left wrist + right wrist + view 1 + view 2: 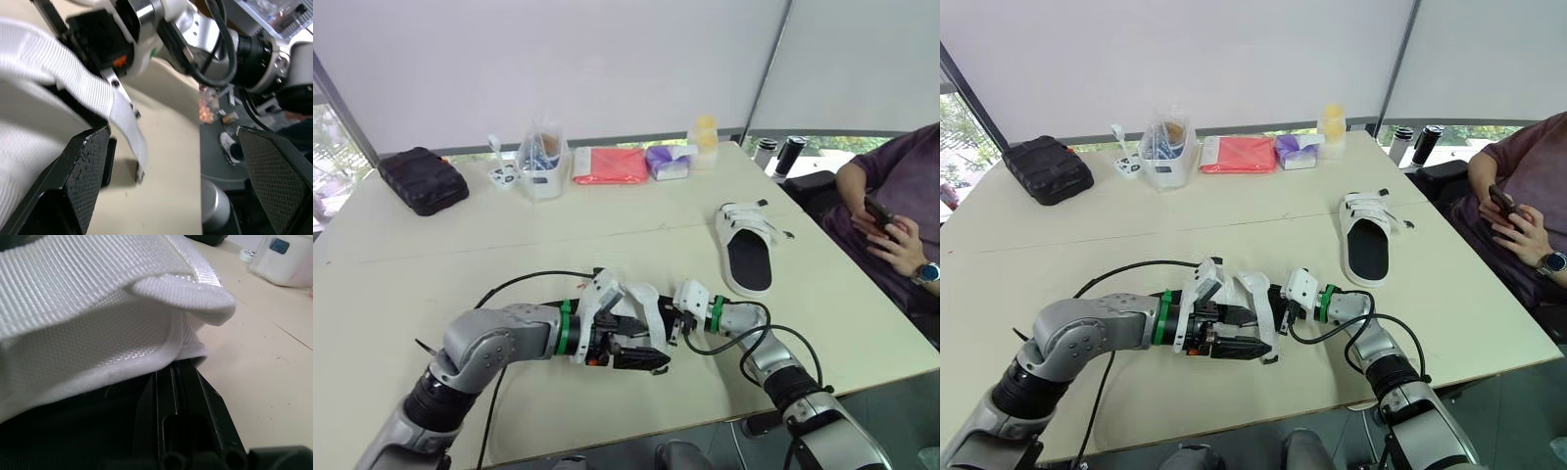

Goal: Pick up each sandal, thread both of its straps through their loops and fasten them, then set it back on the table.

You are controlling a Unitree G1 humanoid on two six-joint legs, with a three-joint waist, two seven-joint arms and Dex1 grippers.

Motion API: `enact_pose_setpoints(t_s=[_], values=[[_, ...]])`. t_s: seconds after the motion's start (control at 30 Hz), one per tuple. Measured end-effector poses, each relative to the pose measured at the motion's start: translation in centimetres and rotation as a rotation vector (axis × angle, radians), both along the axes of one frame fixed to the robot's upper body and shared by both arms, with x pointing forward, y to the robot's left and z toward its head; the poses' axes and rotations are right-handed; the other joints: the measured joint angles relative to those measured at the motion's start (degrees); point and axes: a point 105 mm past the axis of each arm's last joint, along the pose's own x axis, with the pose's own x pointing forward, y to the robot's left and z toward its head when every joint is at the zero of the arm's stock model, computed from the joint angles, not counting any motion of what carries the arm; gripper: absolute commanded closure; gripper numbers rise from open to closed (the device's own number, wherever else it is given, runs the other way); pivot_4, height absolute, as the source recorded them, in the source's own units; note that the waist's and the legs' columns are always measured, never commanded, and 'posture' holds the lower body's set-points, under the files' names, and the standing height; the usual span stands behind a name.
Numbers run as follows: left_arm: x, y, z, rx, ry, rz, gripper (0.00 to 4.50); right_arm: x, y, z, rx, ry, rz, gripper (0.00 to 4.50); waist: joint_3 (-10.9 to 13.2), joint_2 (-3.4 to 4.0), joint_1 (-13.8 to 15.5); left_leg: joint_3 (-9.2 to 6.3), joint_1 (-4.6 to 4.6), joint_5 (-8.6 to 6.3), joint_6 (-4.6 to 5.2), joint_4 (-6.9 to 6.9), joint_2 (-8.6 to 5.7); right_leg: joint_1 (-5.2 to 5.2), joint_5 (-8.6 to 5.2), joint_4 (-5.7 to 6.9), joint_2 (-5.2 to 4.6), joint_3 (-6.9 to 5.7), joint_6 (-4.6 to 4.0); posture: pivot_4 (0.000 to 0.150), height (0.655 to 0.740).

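Starting with the left eye view, the near sandal [641,305] sits low in the centre of the frame, between the left gripper [641,359] and the right gripper [674,328]. I cannot tell whether it rests on the table [460,255] or is held just above it. The far sandal [747,250] lies flat on the table at centre right, just beyond the right arm, with white straps bunched across its upper end. Whether those are threaded and fastened is too small to read. A person [901,196] at the right edge holds a phone [878,212]. A black case [421,179], a clear container [541,162] and a red packet [610,164] line the upper part of the frame.

The right eye view gives the same layout and adds nothing on the straps.

In the left wrist view the left gripper's fingers [83,181] stand wide apart, closed on nothing. A white woven strap [44,58] crosses the upper left, and a loose end [132,134] hangs free toward the table, so I judge this strap not yet fastened.

In the right wrist view the strap and the black sole [73,431] press right up to the lens, and the right gripper's jaws are shut.

By my reading the near sandal is mid-threading, with fastening and setting down left to do. The loops are hidden in every view.
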Motion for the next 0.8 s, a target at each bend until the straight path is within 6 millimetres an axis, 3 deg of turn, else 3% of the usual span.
enact_pose_setpoints(t_s=[0.33,0.43,0.63,0.67,0.8], values=[[0.3,-1.6,-0.7,-0.019,0.012,0.009,0.22,0.0,0.0,0.0,-0.003,0.001,0.004,4.5,-0.02,0.01,0.05,0.0,0.04,-0.01,-0.01,-0.01,0.0,0.03,0.0,0.01,0.0,0.01,0.01,0.15,0.74],[0.9,-2.2,-1.0,-0.006,0.004,0.03,1.02,-0.2,-0.2,0.0,-0.007,-0.001,0.004,4.5,-0.06,0.02,0.19,0.0,0.04,-0.01,-0.01,0.01,-0.01,0.07,0.0,-0.01,0.0,0.0,0.01,0.15,0.74],[1.9,-2.4,-1.4,0.02,-0.026,0.098,4.14,-0.4,-0.2,0.1,-0.002,-0.014,0.006,4.5,-0.07,0.04,0.2,-0.01,0.02,-0.07,-0.1,-0.05,-0.02,0.01,0.01,0.0,-0.01,0.0,0.01,0.15,0.74],[1.9,-2.4,-1.3,0.018,-0.036,0.101,4.41,-0.5,-0.2,0.1,-0.001,-0.015,0.007,4.5,-0.07,0.05,0.19,-0.01,0.03,-0.08,-0.12,-0.07,-0.01,0.0,0.01,0.0,-0.01,0.0,0.02,0.15,0.74],[1.9,-2.1,-0.3,-0.032,-0.04,0.109,4.41,-0.5,-0.1,0.2,0.001,-0.02,0.007,4.5,0.03,0.13,0.17,-0.02,0.0,-0.08,-0.12,-0.08,-0.01,-0.07,0.01,0.05,-0.01,0.0,0.02,0.15,0.74]])
